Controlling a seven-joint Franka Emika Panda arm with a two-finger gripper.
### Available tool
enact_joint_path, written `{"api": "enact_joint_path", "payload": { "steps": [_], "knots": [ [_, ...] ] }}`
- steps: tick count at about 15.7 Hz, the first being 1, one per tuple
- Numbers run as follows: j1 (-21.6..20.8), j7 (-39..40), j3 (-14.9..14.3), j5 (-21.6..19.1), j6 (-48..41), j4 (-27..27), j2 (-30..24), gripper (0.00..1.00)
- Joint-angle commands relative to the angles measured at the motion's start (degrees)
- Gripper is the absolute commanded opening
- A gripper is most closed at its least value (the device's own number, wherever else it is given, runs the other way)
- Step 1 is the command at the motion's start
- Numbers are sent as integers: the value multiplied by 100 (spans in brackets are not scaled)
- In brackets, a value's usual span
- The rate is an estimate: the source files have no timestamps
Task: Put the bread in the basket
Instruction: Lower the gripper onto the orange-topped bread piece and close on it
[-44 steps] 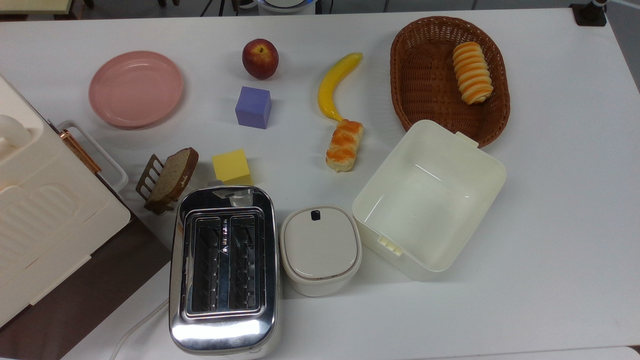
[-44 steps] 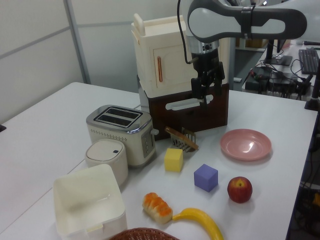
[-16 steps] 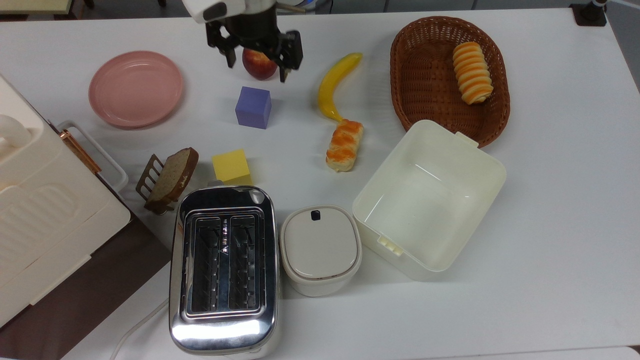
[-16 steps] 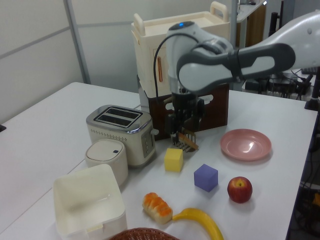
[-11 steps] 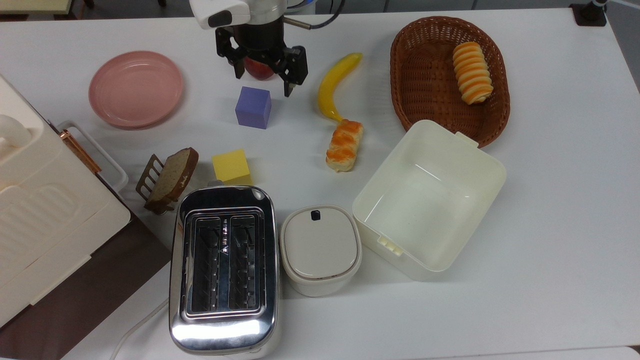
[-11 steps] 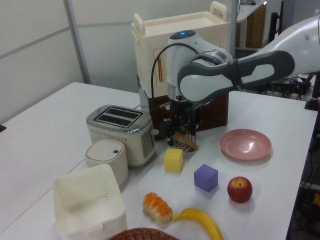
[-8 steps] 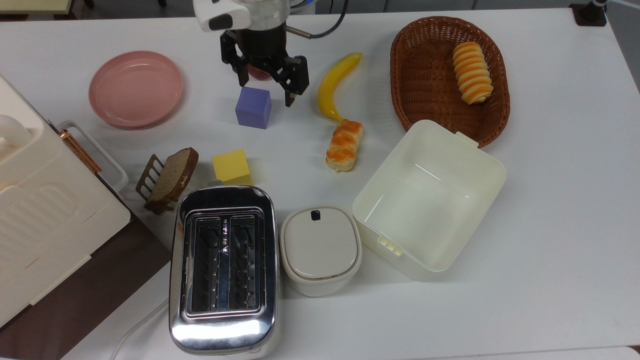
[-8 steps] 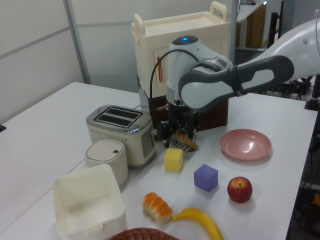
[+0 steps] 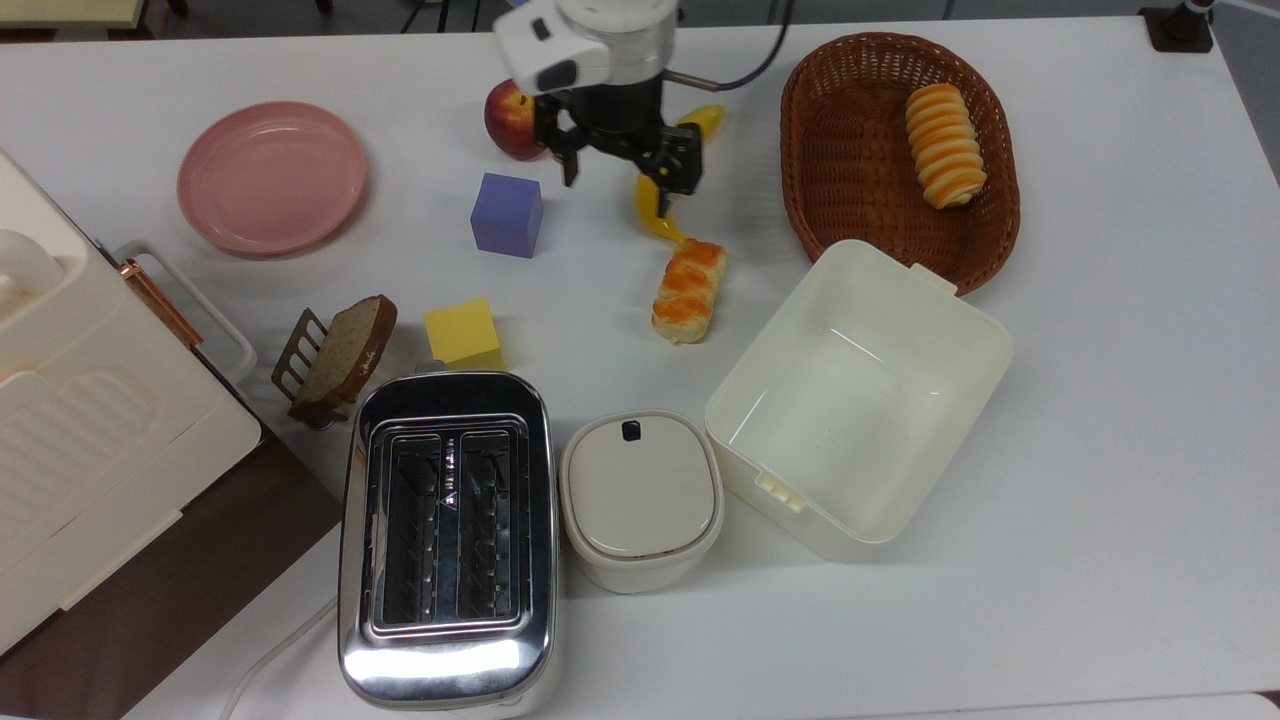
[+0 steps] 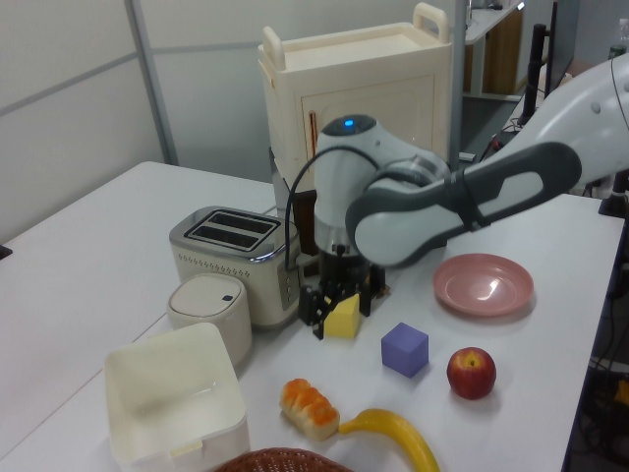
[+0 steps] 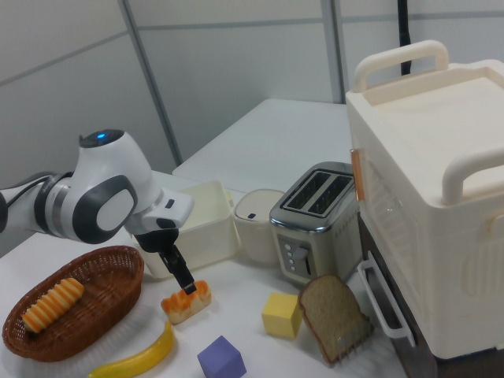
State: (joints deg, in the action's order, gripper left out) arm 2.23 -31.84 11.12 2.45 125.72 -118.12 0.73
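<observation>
Arm enters top view from upper edge, centre; white wrist housing sits upper middle of frame. Gripper (image 9: 615,193) points downward below it, black fingers (image 9: 571,165) spread apart, nothing between them. Left view: grey-white forearm reaches in from right edge, gripper (image 10: 339,313) low at mid-frame. Right view: arm at left, gripper (image 11: 183,279) hanging down.

White table (image 9: 1100,400); pale panelled walls (image 10: 69,108); desks behind.
</observation>
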Motion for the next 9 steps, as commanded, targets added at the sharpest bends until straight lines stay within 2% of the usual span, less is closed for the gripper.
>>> {"api": "enact_joint_path", "payload": {
  "steps": [1,2,4,9],
  "knots": [
    [-538,-51,-118,-8,505,-369,-83,100],
    [-714,-51,-267,1,514,-343,-21,100],
    [-1319,-68,-828,36,706,-308,198,100],
    [-1453,-68,-1033,80,1059,-142,708,100]
  ]
}}
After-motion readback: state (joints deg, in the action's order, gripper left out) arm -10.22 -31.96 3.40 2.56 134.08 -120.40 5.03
